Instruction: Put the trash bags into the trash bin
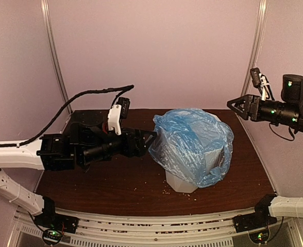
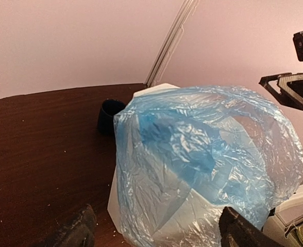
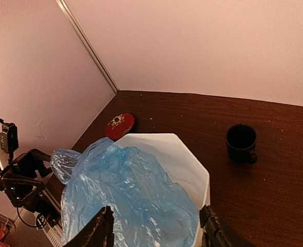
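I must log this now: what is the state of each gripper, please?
Left gripper: open wide, facing the thin, wrinkly light-blue plastic trash bag.
Right gripper: open, holding nothing, aimed toward the tall white faceted plastic bin.

No readable txt, labels, nos. or signs anywhere.

The left arm reaches in low from the left, lying nearly level above the tabletop with its pincer pointing right, and its fingers are spread wide in its own wrist view. The right arm is held high at the right edge. Its pincer points left, well above the tabletop, with the fingers parted too.
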### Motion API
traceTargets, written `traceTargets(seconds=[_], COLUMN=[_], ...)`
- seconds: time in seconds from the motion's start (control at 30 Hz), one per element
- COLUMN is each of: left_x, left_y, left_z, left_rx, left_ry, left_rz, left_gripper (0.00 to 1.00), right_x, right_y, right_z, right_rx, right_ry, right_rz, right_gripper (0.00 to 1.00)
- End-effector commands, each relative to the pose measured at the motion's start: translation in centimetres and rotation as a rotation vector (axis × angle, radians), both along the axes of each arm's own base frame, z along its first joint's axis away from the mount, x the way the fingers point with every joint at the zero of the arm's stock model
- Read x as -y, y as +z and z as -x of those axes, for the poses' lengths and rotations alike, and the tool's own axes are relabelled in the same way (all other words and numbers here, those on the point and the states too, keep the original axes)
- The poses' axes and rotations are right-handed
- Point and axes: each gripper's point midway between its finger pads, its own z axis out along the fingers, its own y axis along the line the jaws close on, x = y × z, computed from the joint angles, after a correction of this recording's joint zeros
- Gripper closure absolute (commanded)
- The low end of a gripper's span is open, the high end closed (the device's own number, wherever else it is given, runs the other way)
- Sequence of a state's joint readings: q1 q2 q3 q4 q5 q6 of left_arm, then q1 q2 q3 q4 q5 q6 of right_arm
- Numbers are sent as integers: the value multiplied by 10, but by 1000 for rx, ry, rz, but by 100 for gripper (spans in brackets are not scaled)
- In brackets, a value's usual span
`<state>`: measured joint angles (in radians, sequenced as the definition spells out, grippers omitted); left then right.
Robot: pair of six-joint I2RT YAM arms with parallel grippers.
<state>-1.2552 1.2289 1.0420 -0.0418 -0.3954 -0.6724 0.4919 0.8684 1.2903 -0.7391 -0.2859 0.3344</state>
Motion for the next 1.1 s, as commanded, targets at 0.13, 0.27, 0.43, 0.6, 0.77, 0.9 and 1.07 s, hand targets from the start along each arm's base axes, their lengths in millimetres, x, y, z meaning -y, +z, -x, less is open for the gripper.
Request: traceTargets(seconds=[0.13, 0.27, 0.43, 0.6, 0.77, 0.9, 1.07], left_x=[16, 8, 8, 20, 22, 24, 31], left_y=[0, -6, -17, -20, -20, -21, -24], left_z=[-9, -4, -2, -1, -1, -2, -5], left_rx=[-11, -16, -29, -40, -49, -54, -61], left_ry=[-96, -102, -111, -140, -139, -141, -141], left_rz=[76, 103, 95, 97, 117, 125, 119], left_gripper=[15, 16, 17, 22, 28, 35, 43], right_x=[-92, -101, -97, -99, -92, -84, -80], right_y=[39, 31, 7, 0, 23, 17, -1], right_z=[23, 49, 66, 76, 76, 70, 64], right_rx=[115, 123, 116, 152, 202, 219, 179], right_ry=[72, 58, 17, -22, -106, -181, -194], right_rz=[83, 163, 294, 412, 435, 530, 580], right_gripper=[41, 38, 36, 37, 38, 38, 38])
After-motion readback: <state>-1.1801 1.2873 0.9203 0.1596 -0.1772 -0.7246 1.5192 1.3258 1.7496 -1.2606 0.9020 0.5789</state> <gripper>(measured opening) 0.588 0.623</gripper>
